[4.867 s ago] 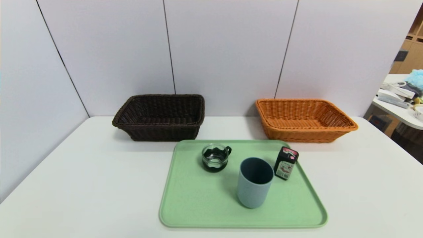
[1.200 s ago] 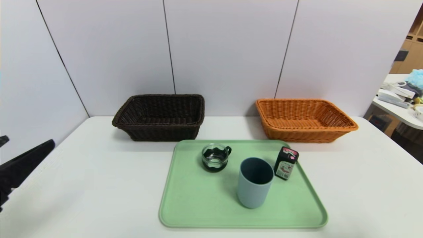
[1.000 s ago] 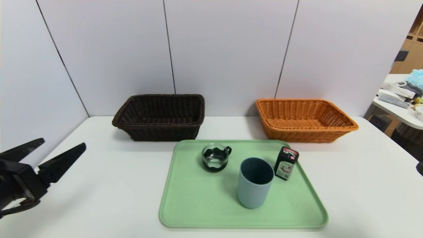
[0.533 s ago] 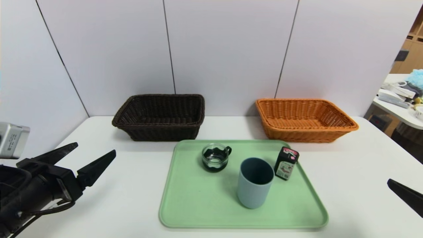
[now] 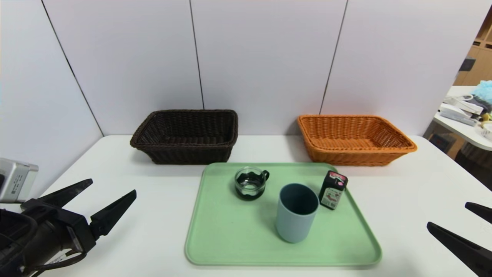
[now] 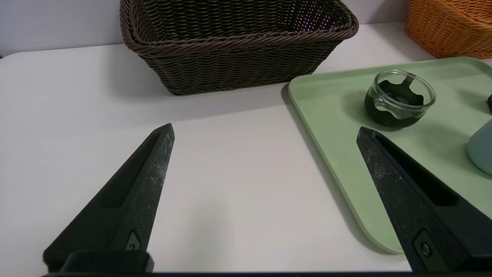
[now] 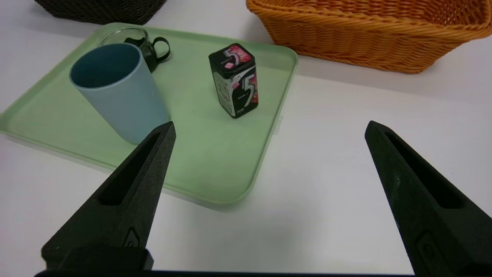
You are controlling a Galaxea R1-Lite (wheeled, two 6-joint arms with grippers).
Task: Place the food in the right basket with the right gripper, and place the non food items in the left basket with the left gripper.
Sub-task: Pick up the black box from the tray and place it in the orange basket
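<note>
Ahead of both claws, well apart from either: green tray (image 5: 230,246) carrying all three items. Beyond the tray, dark brown basket (image 5: 184,136) ahead of the left gripper (image 5: 111,194), orange basket (image 5: 355,140) ahead of the right gripper (image 5: 455,223). Nothing in either basket yet.

Left gripper: prongs spread wide, nothing between them, hovering over bare table (image 5: 134,238) short of the tray's near-left edge. Right gripper: prongs likewise wide apart and empty, hovering short of the tray's near-right corner.

Blue cup (image 5: 296,211), upright, open mouth up, roughly midway between the two claws. Glass cup (image 6: 399,99), upright, ahead and inward of the left gripper, nearer that arm. Gum box (image 7: 234,80), standing on end with long axis vertical, straight ahead of the right gripper and plainly nearer that arm. Probably the food item, so a forward reach for the right claw.
</note>
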